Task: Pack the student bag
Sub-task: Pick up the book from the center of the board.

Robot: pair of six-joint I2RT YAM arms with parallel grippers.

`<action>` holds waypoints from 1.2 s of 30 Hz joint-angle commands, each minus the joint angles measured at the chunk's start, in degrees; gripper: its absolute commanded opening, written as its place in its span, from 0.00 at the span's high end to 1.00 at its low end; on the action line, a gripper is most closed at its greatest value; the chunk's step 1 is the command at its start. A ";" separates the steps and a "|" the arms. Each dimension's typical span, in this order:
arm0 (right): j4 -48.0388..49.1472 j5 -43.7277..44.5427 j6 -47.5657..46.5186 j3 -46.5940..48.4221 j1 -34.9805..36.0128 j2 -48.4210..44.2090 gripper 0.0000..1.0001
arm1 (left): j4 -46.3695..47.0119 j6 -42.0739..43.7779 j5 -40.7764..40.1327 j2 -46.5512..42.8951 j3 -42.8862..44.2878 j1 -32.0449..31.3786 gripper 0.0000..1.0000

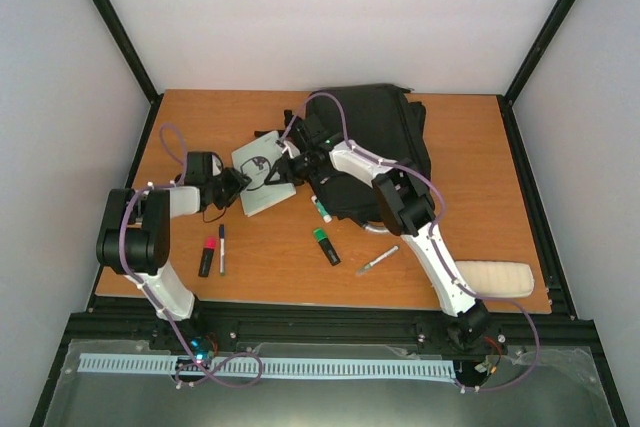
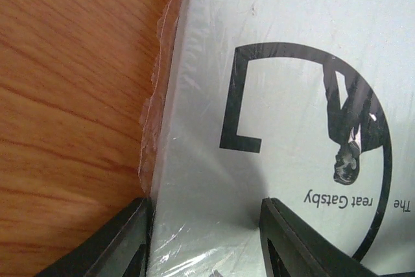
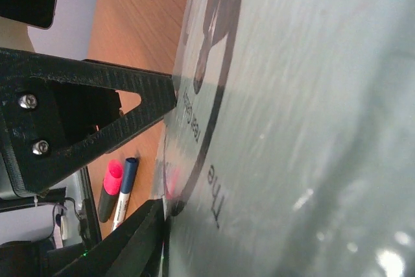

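Observation:
The student bag point(image 1: 385, 127), a big black backpack, lies at the back of the table. A pale grey book point(image 1: 265, 182) titled The Great Gatsby lies just left of it. My left gripper point(image 1: 237, 187) is over the book's left corner. Its jaws stand open, one finger point(image 2: 123, 244) at the book's point(image 2: 272, 95) edge and the other on the cover. My right gripper point(image 1: 297, 162) straddles the book's right edge. Both of its fingers point(image 3: 133, 241) are in view at the book's edge.
A pink highlighter point(image 1: 207, 256) and a blue-capped pen point(image 1: 222, 249) lie front left. A green highlighter point(image 1: 325, 245), a silver pen point(image 1: 377, 260) and another marker point(image 1: 322, 209) lie in the middle. A white padded pouch point(image 1: 497, 279) sits front right.

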 commanded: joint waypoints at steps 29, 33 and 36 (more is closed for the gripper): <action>-23.14 -2.25 -38.20 -9.92 -13.49 -37.35 0.97 | -25.39 15.70 8.78 -26.74 13.14 -2.11 0.22; -36.10 -0.40 -55.68 -13.21 -14.41 -45.22 0.97 | -23.50 18.92 16.29 -30.57 13.18 -2.36 0.24; -41.06 2.26 -62.62 -19.11 -14.39 -50.57 0.97 | -18.65 19.53 20.41 -32.58 10.81 -4.83 0.24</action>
